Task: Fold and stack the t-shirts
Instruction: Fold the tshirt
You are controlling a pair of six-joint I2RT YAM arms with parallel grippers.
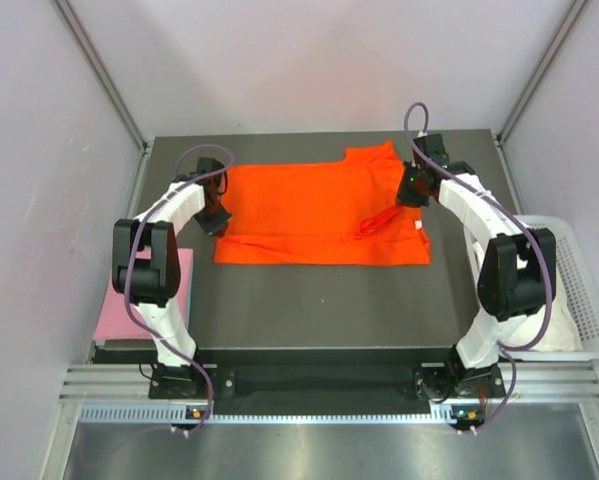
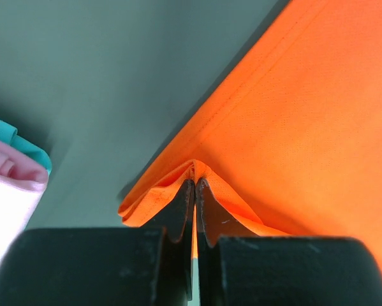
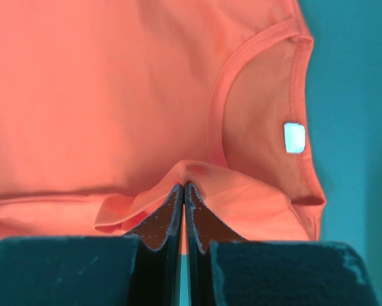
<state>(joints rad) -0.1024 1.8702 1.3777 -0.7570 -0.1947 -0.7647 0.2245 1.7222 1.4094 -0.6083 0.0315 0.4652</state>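
Note:
The orange-red t-shirt [image 1: 319,212] lies spread on the dark table, part folded, with its neck towards the right. My left gripper [image 1: 216,217] is at the shirt's left edge, shut on a pinched fold of the orange fabric [image 2: 195,183]. My right gripper [image 1: 411,190] is at the right end by the collar, shut on a raised fold of the shirt [image 3: 183,186]. The neck opening and the small white label [image 3: 294,137] lie just beyond it. A folded pale pink t-shirt [image 1: 144,298] lies flat at the table's left edge.
A white plastic basket [image 1: 571,262] stands off the table's right edge, with something white [image 1: 559,335] in its near end. Grey walls close in the back and sides. The pink fabric [image 2: 9,191] shows at the left of the left wrist view.

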